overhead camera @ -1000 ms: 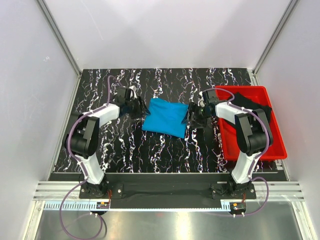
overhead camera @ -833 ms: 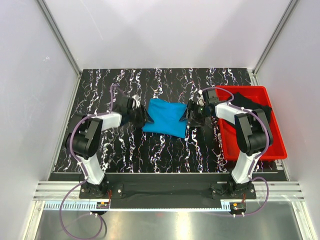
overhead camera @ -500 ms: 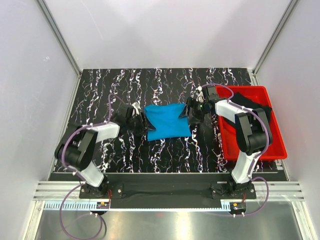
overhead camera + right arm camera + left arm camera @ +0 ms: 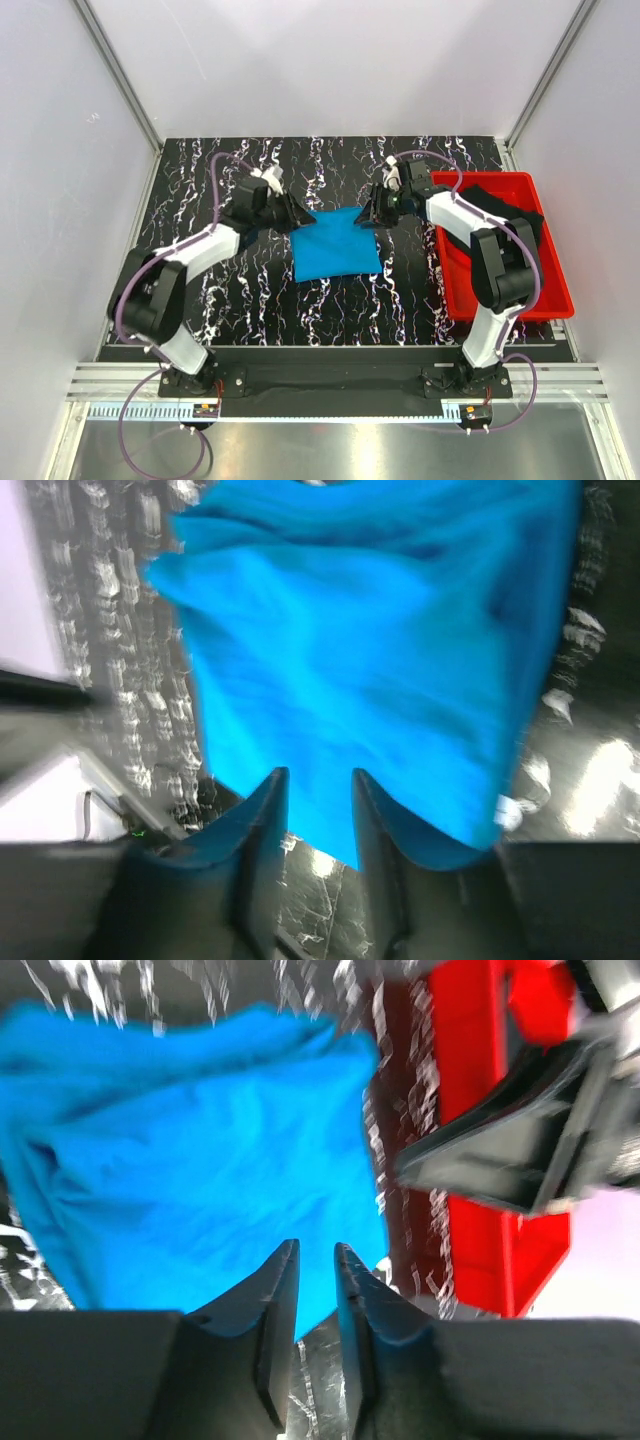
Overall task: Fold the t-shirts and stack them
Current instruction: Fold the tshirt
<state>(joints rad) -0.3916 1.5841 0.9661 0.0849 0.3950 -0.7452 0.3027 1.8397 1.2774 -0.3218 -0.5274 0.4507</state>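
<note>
The sky-blue t-shirt (image 4: 335,247) lies folded into a rough square in the middle of the table. My left gripper (image 4: 298,214) is at its far left corner, my right gripper (image 4: 370,213) at its far right corner. In the left wrist view the blue t-shirt (image 4: 200,1160) spreads beyond my left gripper (image 4: 315,1248), whose jaws stand a narrow gap apart with bare table showing between them. In the right wrist view the blue t-shirt (image 4: 350,660) lies past my right gripper (image 4: 318,773), its jaws wider apart and empty. The black t-shirt (image 4: 510,208) lies crumpled in the tray.
A red plastic tray (image 4: 510,315) stands at the table's right side beside the right arm; it also shows as the red tray (image 4: 470,1060) behind the blue cloth. White walls and metal rails enclose the black marbled table (image 4: 250,300).
Both grippers moved from the shirt's sides up to its far corners. The blue shirt turned from tilted to square with the table. Both pairs of jaws have narrowed.
</note>
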